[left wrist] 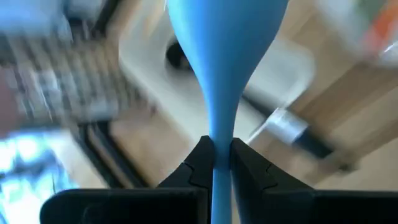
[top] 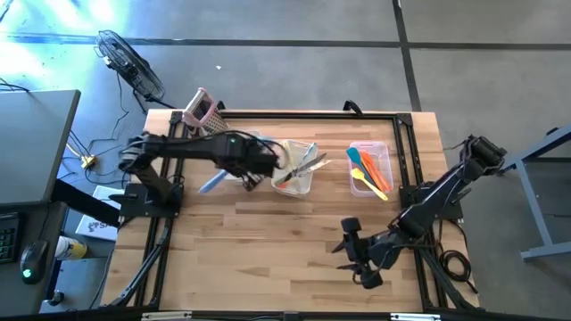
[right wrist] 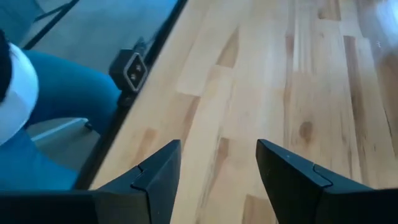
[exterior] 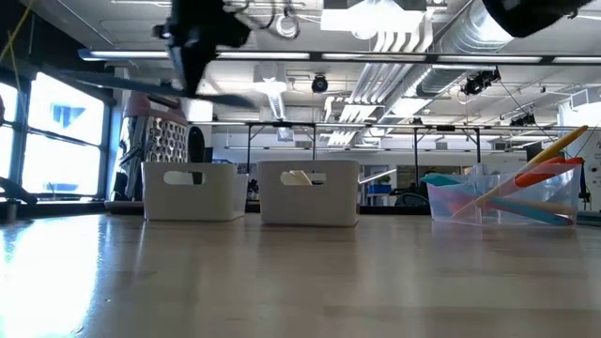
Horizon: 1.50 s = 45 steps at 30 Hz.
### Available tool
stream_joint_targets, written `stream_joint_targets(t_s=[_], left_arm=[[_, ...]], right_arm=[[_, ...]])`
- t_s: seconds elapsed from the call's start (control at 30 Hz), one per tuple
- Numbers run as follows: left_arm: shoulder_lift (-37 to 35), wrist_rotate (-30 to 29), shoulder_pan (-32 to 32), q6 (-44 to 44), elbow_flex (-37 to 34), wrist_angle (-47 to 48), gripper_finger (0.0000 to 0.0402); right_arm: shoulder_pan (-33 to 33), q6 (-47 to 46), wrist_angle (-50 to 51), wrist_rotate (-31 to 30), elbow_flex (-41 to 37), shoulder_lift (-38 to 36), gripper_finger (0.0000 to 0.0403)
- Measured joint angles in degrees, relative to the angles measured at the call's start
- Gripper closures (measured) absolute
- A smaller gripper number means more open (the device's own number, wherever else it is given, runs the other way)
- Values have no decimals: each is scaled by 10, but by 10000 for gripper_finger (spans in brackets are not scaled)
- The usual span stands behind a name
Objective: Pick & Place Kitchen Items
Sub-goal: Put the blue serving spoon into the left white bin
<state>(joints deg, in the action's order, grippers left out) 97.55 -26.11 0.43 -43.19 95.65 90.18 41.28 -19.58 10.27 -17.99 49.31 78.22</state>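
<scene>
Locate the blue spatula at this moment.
The blue spatula is clamped in the left gripper, held above the table's left side by the leftmost white bin in the high view.

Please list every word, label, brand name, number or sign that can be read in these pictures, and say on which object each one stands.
No text can be read in any view.
White packet on the floor left of the table: it bears dark print, too small to read.
White and clear bins, box grater, blue spatula held in the left tool: no marking shows.
Room behind the table in the low view: no sign or label can be read.
</scene>
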Motion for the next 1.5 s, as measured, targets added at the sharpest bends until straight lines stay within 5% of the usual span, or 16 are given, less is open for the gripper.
stream_joint_targets(t_s=[0.2, 0.6, 1.17, 1.5], left_arm=[[-36, 73, 55, -23, -106, 0, 377], [5, 193, 158, 42, -114, -48, 377], [75, 233, 210, 88, -114, -116, 361], [76, 148, 209, 130, -114, -101, 328]], right_arm=[[-4, -11, -53, -31, -46, 1, 200], [-54, -21, -106, -29, -68, 1, 200], [-53, -31, -105, -25, -68, 0, 200], [-53, -27, -90, -24, -69, 0, 200]])
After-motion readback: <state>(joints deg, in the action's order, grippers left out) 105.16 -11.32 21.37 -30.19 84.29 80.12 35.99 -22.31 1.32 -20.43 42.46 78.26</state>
